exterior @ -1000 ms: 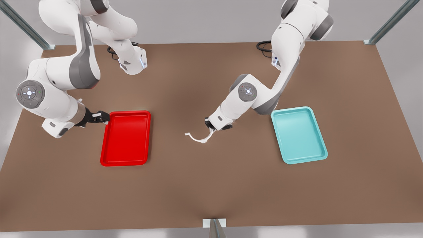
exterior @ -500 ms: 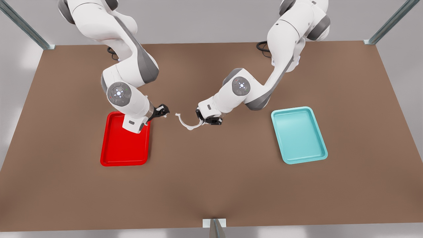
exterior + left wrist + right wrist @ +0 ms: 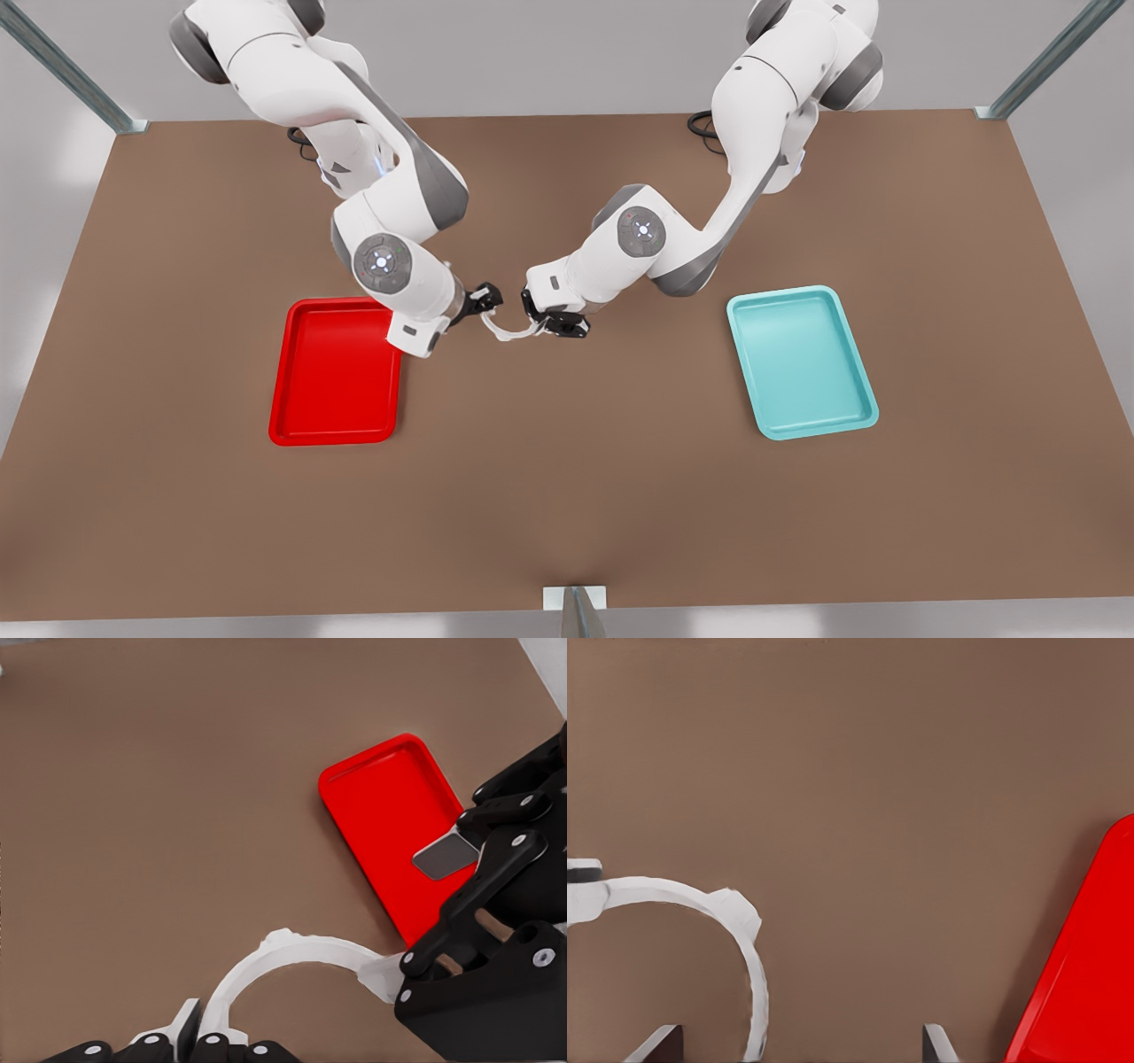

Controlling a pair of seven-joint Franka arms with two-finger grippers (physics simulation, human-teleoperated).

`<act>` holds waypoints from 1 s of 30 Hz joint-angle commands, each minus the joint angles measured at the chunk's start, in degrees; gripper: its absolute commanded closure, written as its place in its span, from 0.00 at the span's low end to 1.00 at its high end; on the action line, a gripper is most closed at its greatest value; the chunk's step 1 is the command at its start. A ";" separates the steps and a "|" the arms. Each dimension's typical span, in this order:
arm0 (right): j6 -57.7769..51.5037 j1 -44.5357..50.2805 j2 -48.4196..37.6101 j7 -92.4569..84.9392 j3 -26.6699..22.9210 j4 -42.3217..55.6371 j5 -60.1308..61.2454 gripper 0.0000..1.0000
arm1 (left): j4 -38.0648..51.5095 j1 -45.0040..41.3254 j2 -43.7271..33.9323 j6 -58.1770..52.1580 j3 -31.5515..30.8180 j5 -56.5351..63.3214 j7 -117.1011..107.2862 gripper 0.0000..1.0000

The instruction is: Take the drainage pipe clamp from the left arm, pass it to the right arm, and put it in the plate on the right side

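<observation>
- My left gripper [image 3: 539,328] is out over the middle of the table [image 3: 567,496], on the arm that reaches in from the front view's right. Its fingers are clamped tight on one end of the drainage pipe clamp [image 3: 505,334].
- The left wrist view confirms it: the white arc [image 3: 292,952] rises straight out of my left gripper's [image 3: 190,1047] closed fingertips, up off the table.
- My right gripper [image 3: 487,299] sits at 10 o'clock from the clamp in the front view, nose to nose with the left one. Its fingers are spread wide.
- In the right wrist view the clamp's [image 3: 735,912] free end runs down between my right gripper's [image 3: 797,1047] two fingertips, closer to one of them. I can't tell whether it touches either.
- The clamp hangs in the air between both grippers, gripped by the left one alone.
- The plate [image 3: 328,381], bright red, lies at 8 o'clock from the clamp in the front view, just beside my right gripper's wrist, with nothing in it.
- A teal tray [image 3: 802,363] lies well apart at 4 o'clock.
</observation>
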 commanded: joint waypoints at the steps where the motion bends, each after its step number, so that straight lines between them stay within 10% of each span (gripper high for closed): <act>1: 2.66 0.73 0.07 10.12 0.11 -0.03 0.53 0.00 | 0.03 0.01 -0.07 0.08 -0.02 -0.31 6.16 0.79; 13: 3.37 1.52 4.20 9.86 0.12 -3.02 -0.17 0.01 | 0.21 0.01 0.02 0.08 0.06 -1.01 6.16 0.79; 14: 3.45 1.96 4.55 9.86 0.12 -3.20 -0.17 0.15 | 0.30 0.01 0.02 0.08 0.06 -1.10 6.16 0.79; 16: 3.63 1.88 4.99 9.33 0.20 -3.11 0.18 0.79 | 0.21 0.01 0.02 0.08 0.06 -1.10 6.07 0.79; 19: 4.51 1.35 4.90 9.33 0.20 -2.76 0.35 0.79 | 0.21 0.01 0.02 0.08 0.06 -1.63 5.98 0.79; 20: 5.65 1.35 4.90 9.24 0.20 -2.76 0.35 0.79 | 0.30 0.01 0.02 0.26 0.06 -1.89 5.28 0.70; 22: 6.35 1.35 4.81 9.24 0.20 -2.76 0.35 0.79 | 0.30 0.01 0.02 1.14 0.06 -1.89 5.54 0.00; 30: 14.52 -4.45 -1.86 9.07 0.12 -14.70 -3.60 0.79 | 2.76 13.89 -0.60 -14.22 1.73 -1.28 7.48 0.00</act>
